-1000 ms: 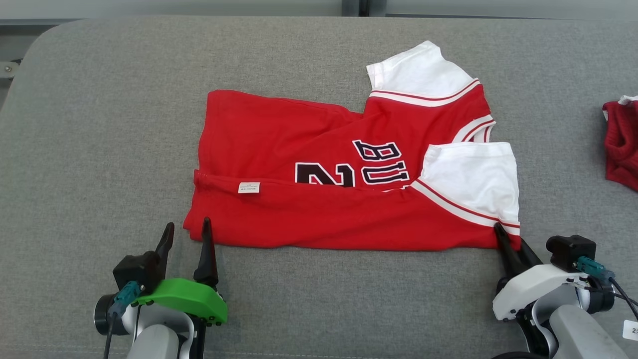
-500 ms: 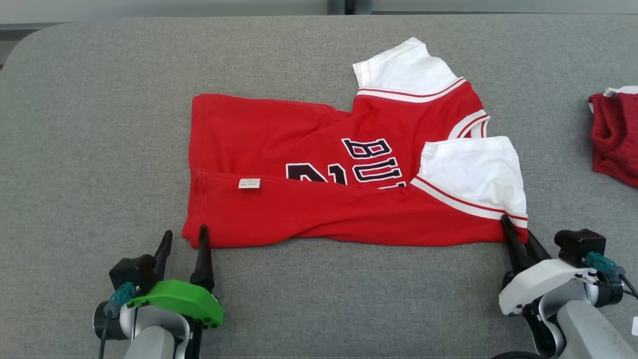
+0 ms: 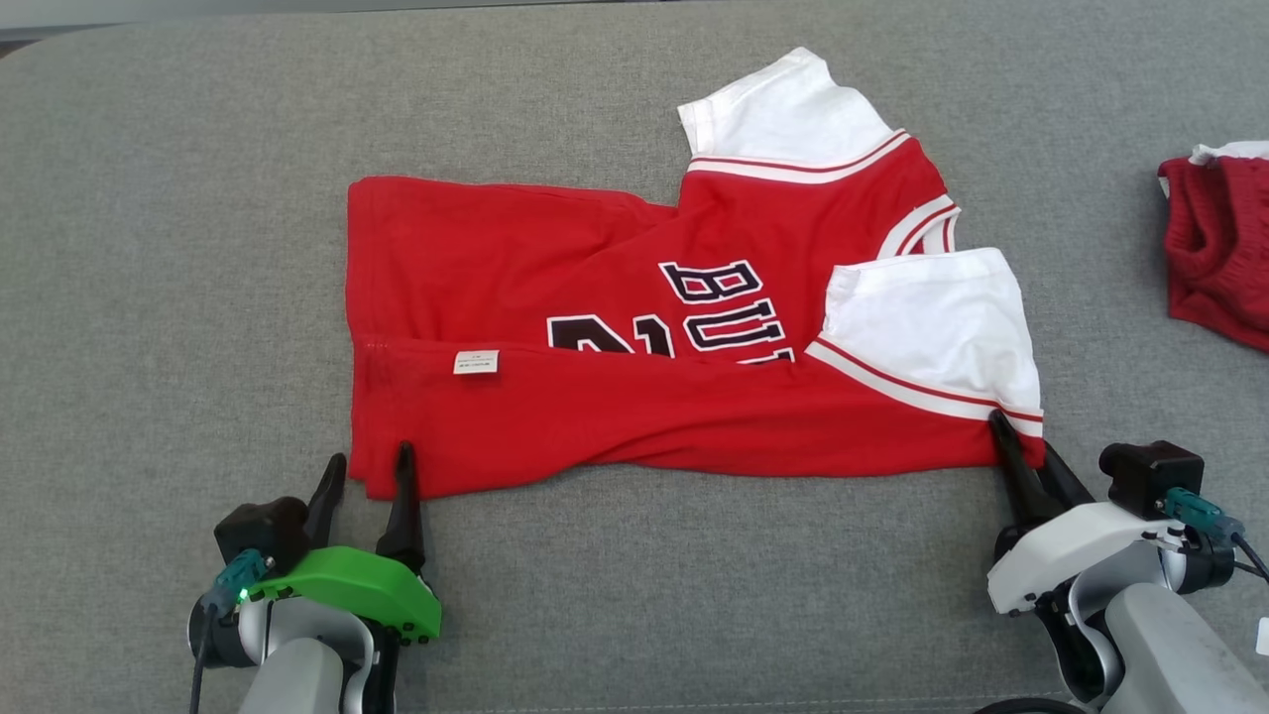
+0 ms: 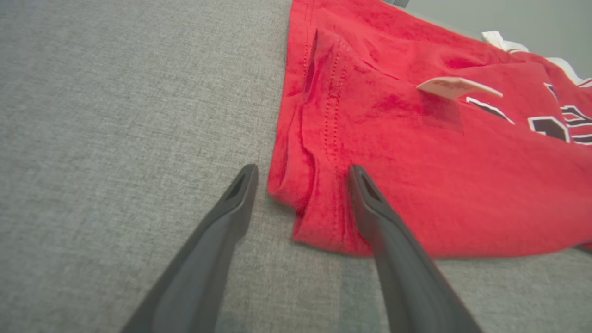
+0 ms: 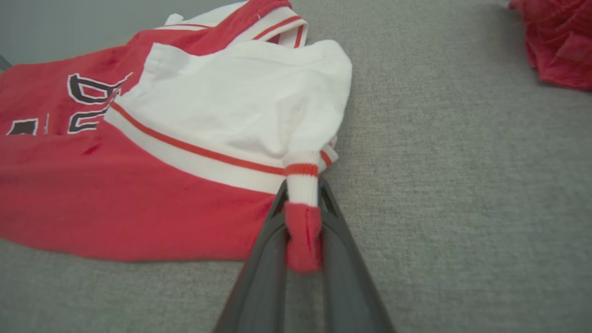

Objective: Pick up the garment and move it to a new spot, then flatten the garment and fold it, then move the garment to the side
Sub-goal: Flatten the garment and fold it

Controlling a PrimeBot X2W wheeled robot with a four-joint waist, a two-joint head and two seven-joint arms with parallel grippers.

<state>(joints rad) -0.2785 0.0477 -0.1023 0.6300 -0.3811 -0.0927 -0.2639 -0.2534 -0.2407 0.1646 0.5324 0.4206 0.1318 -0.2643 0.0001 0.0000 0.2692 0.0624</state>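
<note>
The garment (image 3: 595,426) is a red jersey with white sleeves and black lettering, lying across the grey fabric surface (image 3: 149,297) with its near long edge folded over. My left gripper (image 3: 370,458) stands open at the near-left corner. In the left wrist view that corner of the garment (image 4: 439,185) lies between the spread fingers of the left gripper (image 4: 300,172). My right gripper (image 3: 1013,436) is shut on the near-right corner by the white sleeve. In the right wrist view a pinch of red and white cloth from the garment (image 5: 115,194) sits in the right gripper (image 5: 303,185).
A second red knitted piece of clothing (image 3: 1219,248) lies at the right edge of the surface, also seen as red cloth (image 5: 555,41) in the right wrist view. Bare grey fabric stretches to the left of and in front of the jersey.
The head camera has shifted, so the whole picture slid. My left gripper has come down, its fingers still straddling the near-left corner. The right gripper keeps its hold on the near-right corner.
</note>
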